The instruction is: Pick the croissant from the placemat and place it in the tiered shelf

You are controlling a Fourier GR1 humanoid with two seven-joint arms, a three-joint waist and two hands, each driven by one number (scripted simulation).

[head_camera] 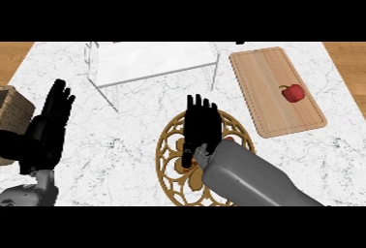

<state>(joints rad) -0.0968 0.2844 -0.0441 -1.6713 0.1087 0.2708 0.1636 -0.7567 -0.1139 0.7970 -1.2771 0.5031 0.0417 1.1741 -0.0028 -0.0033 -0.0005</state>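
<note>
Right up close we've got our right forearm (250,177) coming in from the lower edge, lying across the round gold placemat (170,160). Our right hand (199,128) sits flat over the middle of that placemat, fingers straight and together, pointing away from us, not wrapped around anything. We can see only a bit of the croissant on the placemat; the hand and forearm are covering the rest.

Left of the placemat, our left hand (49,126) rests open near the counter's left edge, fingers straight and up, holding nothing. Just past it, at the far left, is a corner of a wicker basket (13,109).

Beyond the placemat, up and to the left, stands the white tiered shelf (154,60) on the marble counter (121,145). Right of the placemat lies a wooden cutting board (268,92), and there's 1 red bell pepper (292,93) on it, well apart from our right hand.
</note>
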